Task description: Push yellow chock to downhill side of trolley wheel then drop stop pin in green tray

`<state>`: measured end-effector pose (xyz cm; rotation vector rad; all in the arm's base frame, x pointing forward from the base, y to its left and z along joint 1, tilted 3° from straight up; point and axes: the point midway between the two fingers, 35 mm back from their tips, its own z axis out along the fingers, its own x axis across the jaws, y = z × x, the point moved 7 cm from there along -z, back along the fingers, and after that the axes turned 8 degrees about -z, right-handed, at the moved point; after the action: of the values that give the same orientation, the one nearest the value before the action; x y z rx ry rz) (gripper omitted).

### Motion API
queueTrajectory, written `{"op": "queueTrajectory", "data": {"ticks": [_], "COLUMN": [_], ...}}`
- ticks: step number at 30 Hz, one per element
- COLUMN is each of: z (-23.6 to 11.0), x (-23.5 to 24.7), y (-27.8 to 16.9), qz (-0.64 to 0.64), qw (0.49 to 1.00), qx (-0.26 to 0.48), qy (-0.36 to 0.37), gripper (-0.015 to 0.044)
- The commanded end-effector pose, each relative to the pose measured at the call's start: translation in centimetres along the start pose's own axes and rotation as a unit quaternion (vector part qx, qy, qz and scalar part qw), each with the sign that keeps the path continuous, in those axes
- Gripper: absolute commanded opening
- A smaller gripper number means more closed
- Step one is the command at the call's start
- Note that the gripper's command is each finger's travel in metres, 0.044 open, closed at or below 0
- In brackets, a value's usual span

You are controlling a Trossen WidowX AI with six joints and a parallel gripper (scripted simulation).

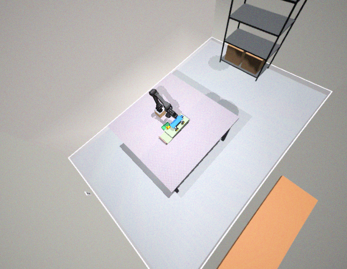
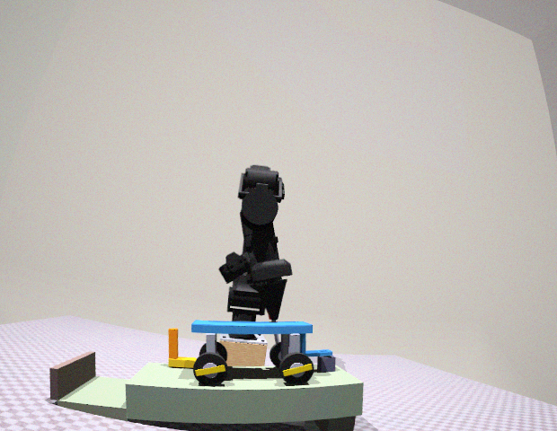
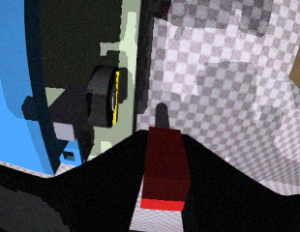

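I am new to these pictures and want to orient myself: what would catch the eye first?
The blue-topped trolley on the pale green ramp, with the black arm behind it. In the wrist view the gripper is shut on the red-headed pin, beside the trolley. The yellow chock with its orange handle sits against the left wheel.

I find no legible text, label, brand, number or sign in any view. A small white fitting is on the wall at lower left of the top view (dark marks on it, too small for me to read).
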<state>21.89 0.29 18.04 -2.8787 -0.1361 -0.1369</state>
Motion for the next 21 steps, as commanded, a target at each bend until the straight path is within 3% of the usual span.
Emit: {"op": "queueTrajectory", "data": {"ticks": [1, 21], "z": [-0.1, -1.1], "x": [-0.2, -1.4], "y": [1.3, 8.4], "qz": [-0.001, -0.001], "qw": [1.0, 1.0], "qx": [0.003, 0.0], "qy": [-0.004, -0.004], "gripper": [0.0, 0.0]}}
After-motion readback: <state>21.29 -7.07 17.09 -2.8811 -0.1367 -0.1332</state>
